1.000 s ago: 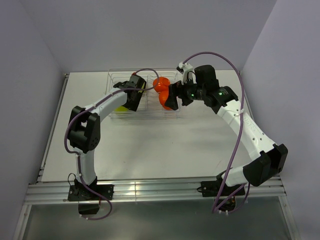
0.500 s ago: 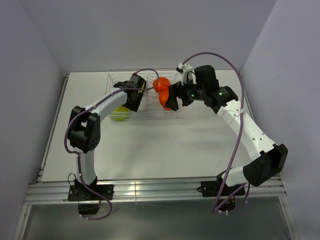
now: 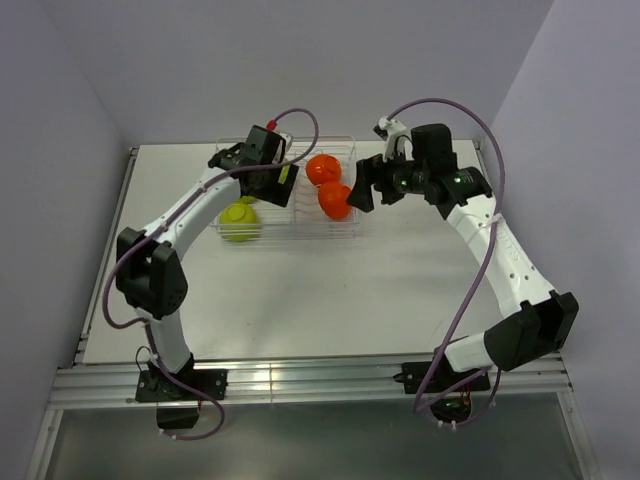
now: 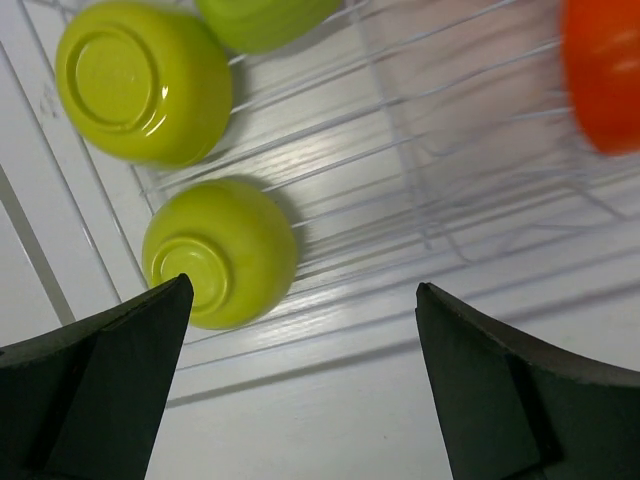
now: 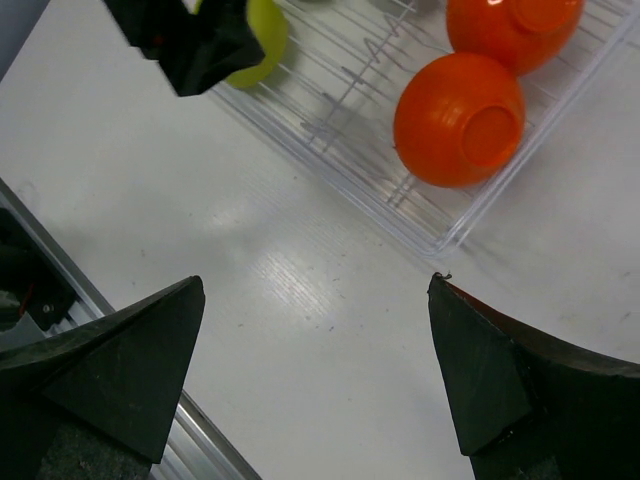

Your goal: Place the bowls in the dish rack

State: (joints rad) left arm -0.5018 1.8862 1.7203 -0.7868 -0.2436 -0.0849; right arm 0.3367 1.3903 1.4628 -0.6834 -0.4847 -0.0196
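Both hands now hang open and empty: the left hand has just released a glossy lime-green plastic bowl into the silver-grey wire dish rack's near-left corner and risen, the right hand has drawn back, so loading looks finished.

The lime-green bowls below my left pincer are smooth, glossy plastic with bright highlights, and the orange bowls shine the same way. The dish rack is thin, bright metal wire. The white surface is smooth, with a soft sheen and fine grain lines. My fingers look like matt black plastic.
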